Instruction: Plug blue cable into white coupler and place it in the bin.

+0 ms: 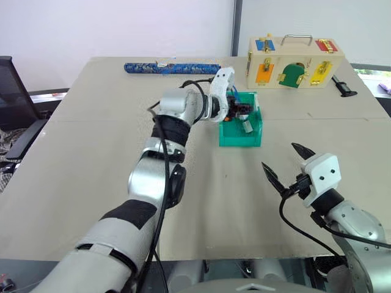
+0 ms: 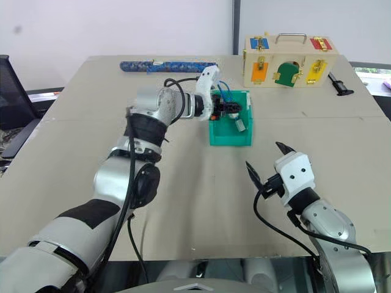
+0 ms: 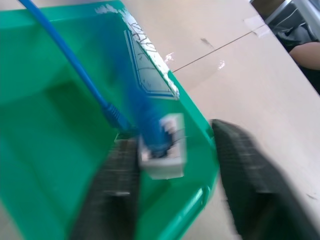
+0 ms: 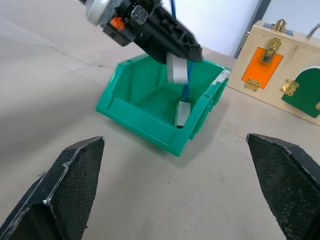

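The right gripper (image 1: 289, 163), at about four o'clock on the table (image 1: 91, 171), stands with its fingers wide apart, holding nothing. At one o'clock the left gripper (image 2: 231, 110) hangs over the bin (image 2: 230, 135), its fingers parted beside the blue cable (image 3: 80, 70), which is plugged into the white coupler (image 3: 165, 155). The cable could snag a finger and be dragged out, or the coupler could catch on the bin's wall.
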Robot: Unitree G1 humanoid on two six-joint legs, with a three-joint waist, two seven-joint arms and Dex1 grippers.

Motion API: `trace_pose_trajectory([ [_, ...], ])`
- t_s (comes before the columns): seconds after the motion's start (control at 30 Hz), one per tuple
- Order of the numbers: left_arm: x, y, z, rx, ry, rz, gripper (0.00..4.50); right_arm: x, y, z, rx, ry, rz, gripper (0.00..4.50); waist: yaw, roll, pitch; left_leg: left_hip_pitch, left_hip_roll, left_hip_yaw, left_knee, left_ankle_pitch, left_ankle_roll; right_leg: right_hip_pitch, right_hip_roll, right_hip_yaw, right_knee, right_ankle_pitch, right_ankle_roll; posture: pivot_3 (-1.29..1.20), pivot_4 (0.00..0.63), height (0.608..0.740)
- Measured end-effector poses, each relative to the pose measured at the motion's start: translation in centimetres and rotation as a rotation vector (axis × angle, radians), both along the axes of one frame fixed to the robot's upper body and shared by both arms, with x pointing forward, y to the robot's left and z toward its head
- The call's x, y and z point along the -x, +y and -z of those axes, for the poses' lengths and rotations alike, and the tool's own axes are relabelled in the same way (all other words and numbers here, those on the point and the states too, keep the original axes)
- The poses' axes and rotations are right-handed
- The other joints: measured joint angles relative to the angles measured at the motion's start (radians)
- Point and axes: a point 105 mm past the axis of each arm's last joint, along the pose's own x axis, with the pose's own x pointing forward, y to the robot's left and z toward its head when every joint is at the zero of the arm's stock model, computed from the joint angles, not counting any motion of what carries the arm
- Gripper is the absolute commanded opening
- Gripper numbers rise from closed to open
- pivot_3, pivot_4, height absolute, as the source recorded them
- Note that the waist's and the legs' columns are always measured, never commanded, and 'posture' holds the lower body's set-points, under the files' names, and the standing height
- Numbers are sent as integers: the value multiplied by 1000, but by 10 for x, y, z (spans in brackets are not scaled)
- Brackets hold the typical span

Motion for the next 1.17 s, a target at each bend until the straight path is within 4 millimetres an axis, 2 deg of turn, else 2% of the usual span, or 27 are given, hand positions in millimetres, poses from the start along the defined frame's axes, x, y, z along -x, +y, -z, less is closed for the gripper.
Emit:
trace_pose_trajectory([
  [0.07,0,1,-4,-2,5,1,4446,0,-1,0,-4,-1,11,4500,-2,0,0,0,0,0,-1,0,0,0,0,0,0,0,0,0,150,740],
  [0.17,3,10,-4,-5,43,13,4446,1,-2,2,-5,6,18,4500,-4,0,0,0,0,0,-2,0,0,0,0,0,0,0,0,0,150,740],
  [0.27,15,31,-2,2,47,48,4446,1,-3,1,-8,4,19,4500,-13,1,1,1,1,1,-2,0,0,-1,0,2,1,1,-2,0,150,740],
  [0.3,23,42,-2,12,-8,61,4446,0,-3,0,-9,-1,17,4500,-17,1,1,1,1,2,-2,0,0,-2,0,3,1,1,-2,0,150,740],
  [0.37,33,53,-1,29,-101,72,4446,-1,-5,-1,-5,-1,19,4500,-18,1,1,0,2,2,-2,0,0,-3,0,4,2,1,-2,0,150,740],
  [0.43,46,61,-3,51,-269,97,4446,-3,-6,-2,-5,-1,-1,4500,-14,1,1,1,2,3,-2,0,0,-3,0,5,2,1,-3,0,150,740],
  [0.57,80,84,0,85,-416,159,4446,-7,-14,-2,6,10,-26,4500,-4,2,0,1,2,4,-2,0,0,-3,0,6,1,1,-3,0,150,740],
  [0.63,93,96,6,82,-456,166,4446,-9,-21,-2,11,16,-28,4500,1,2,0,1,2,4,-2,0,0,-2,0,6,1,1,-3,0,150,740],
  [0.67,105,108,16,81,-466,159,4446,-10,-26,-2,24,24,-44,4500,2,2,0,1,2,4,-2,0,0,-2,0,6,1,1,-3,0,150,740],
  [0.87,142,141,55,37,-416,158,4446,-6,-53,4,72,65,-55,4500,10,2,1,2,2,2,-2,-3,5,0,0,4,0,1,-3,0,150,740],
  [1.03,174,179,78,-40,-365,118,4446,18,-89,21,123,189,-74,4500,20,3,1,2,2,2,-2,-3,5,2,-1,3,-1,-1,-6,0,150,740],
  [1.1,175,181,78,-43,-368,115,4446,20,-91,20,123,191,-78,4500,24,2,1,2,3,2,-1,-3,6,2,-1,2,-2,-2,-4,0,150,740],
  [1.17,186,187,83,-64,-356,131,4446,28,-95,20,147,214,-109,4500,24,3,1,4,3,3,-1,-3,6,4,-1,3,-2,-3,-3,0,150,740],
])
